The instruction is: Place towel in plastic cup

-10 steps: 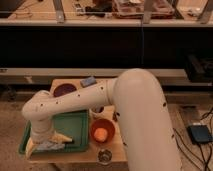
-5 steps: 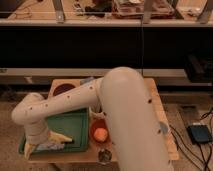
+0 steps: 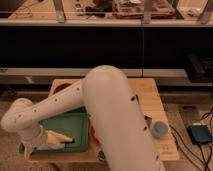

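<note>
A grey-white towel (image 3: 59,137) lies on the green tray (image 3: 75,122) at the table's front left. My gripper (image 3: 36,148) is at the tray's front left corner, right by the towel's left end, at the end of the white arm (image 3: 110,115) that crosses the middle of the view. Only a red sliver of the orange plastic cup (image 3: 92,132) shows beside the tray's right edge; the arm hides the rest.
A small blue round object (image 3: 160,129) stands on the wooden table (image 3: 152,100) near its right front. A dark bowl (image 3: 59,90) sits at the back left behind the tray. A dark counter and shelves stand behind the table. A blue box (image 3: 201,133) lies on the floor at the right.
The arm has swung further left and closer to the camera, covering more of the table. The orange cup is almost hidden now, and the blue object on the right has come into view.
</note>
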